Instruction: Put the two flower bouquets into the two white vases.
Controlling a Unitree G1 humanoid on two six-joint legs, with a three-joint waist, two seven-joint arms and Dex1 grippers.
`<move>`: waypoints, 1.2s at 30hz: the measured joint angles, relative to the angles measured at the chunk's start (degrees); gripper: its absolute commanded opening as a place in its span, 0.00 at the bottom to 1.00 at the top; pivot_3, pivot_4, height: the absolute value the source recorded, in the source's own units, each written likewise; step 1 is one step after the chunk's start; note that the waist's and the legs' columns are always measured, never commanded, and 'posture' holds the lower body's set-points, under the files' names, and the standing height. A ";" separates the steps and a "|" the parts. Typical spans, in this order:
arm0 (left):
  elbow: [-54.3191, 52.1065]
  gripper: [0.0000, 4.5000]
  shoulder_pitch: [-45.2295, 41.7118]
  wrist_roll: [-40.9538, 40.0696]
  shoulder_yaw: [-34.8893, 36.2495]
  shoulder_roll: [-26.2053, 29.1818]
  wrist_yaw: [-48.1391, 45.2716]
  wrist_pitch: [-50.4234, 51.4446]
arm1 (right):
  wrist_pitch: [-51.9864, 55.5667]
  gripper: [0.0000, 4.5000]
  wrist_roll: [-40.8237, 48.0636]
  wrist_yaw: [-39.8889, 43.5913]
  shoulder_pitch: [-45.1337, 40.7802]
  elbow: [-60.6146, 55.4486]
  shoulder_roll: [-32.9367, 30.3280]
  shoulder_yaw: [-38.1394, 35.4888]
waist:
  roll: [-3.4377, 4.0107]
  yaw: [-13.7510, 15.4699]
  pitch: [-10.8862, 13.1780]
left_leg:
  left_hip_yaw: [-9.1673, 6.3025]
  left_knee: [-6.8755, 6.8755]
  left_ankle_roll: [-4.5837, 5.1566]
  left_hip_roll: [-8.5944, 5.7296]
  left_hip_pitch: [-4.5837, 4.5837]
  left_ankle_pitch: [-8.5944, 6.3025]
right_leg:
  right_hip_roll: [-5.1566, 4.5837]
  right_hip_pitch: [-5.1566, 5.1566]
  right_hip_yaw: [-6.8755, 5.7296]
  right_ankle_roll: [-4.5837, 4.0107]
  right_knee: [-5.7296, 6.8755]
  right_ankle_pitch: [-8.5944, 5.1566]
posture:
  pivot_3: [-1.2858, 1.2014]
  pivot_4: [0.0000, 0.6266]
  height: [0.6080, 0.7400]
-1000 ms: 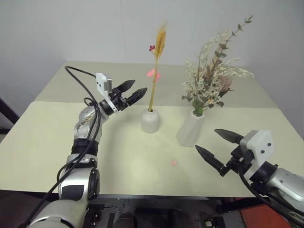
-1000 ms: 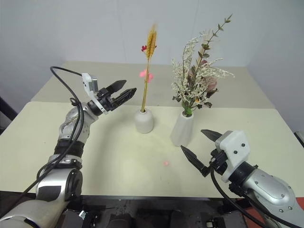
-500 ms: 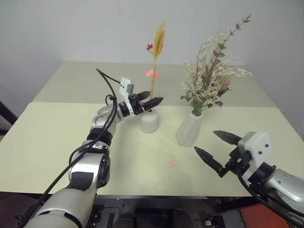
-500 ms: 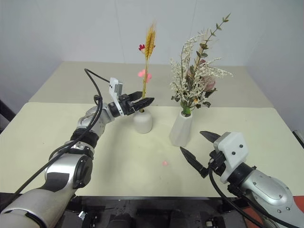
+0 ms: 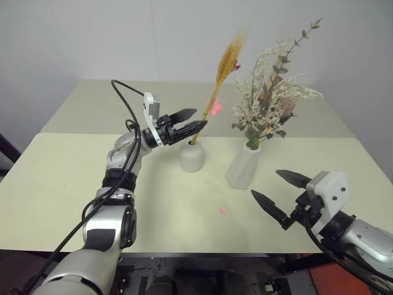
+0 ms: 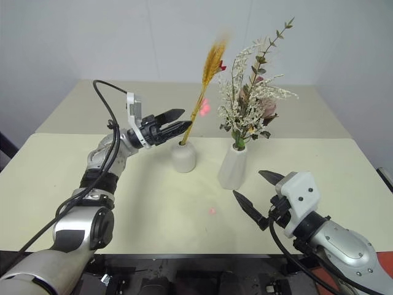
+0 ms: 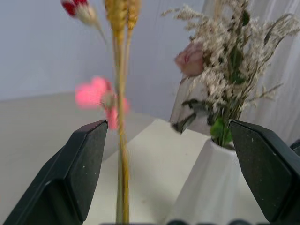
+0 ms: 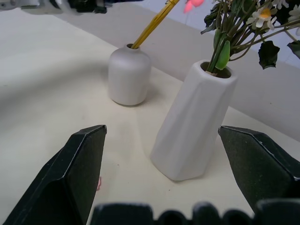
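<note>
Bouquets are both sitting in vases already. Bushy dried bunch (image 5: 270, 101) is standing in the tall tapered vase (image 5: 244, 166), right of centre on the table (image 5: 61, 184). Wheat-like stalk (image 5: 222, 70) with small pink blossoms is sitting with its stem in the short rounded vase (image 5: 191, 157), just left of the tall one, and is leaning to the right toward the bushy bunch, head blurred.

Left gripper (image 5: 190, 120) is hovering at the stalk's lower stem just above the short vase mouth, fingers spread wide; in the left wrist view the stem is running up between the two black fingers (image 7: 84, 164), nearer the one on that side, contact not clear. Nothing is being grasped.

Right gripper (image 5: 279, 195) is hanging near the front right of the table, jaws released and empty, pointing toward the tall vase but apart from it.

A small pink bit (image 5: 221, 210), likely a fallen blossom, is lying on the table near the front of the vases.

Judging from this, task is looking essentially done; what is left is probably only straightening the tilted stalk and pulling the arms away.
</note>
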 measured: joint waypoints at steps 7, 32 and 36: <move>-7.32 0.99 5.14 1.78 -0.01 6.86 4.48 0.12 | 0.10 1.00 1.14 0.72 0.71 0.32 -0.03 -0.88 | 0.01 -0.51 0.00 | -0.01 -0.03 0.00 0.02 -0.02 0.00 | 0.00 -0.07 0.02 0.00 0.04 0.00 | 0.52 0.24 1.00; -49.93 0.99 35.25 -6.83 9.26 31.11 4.15 9.80 | 0.68 1.00 11.00 28.93 6.35 20.36 -22.89 -29.83 | 0.01 0.03 -0.01 | 0.21 -0.19 -0.02 0.12 0.29 -0.01 | 0.01 0.09 0.13 0.29 0.05 -0.31 | 0.52 0.24 1.00; -54.16 0.99 37.08 -6.95 9.20 31.30 6.46 11.03 | 0.51 1.00 9.45 29.95 3.32 21.58 -22.99 -23.74 | 0.02 0.14 0.00 | 0.21 -0.22 -0.02 0.11 0.26 -0.01 | 0.00 0.05 0.14 0.20 0.05 -0.26 | 0.52 0.24 1.00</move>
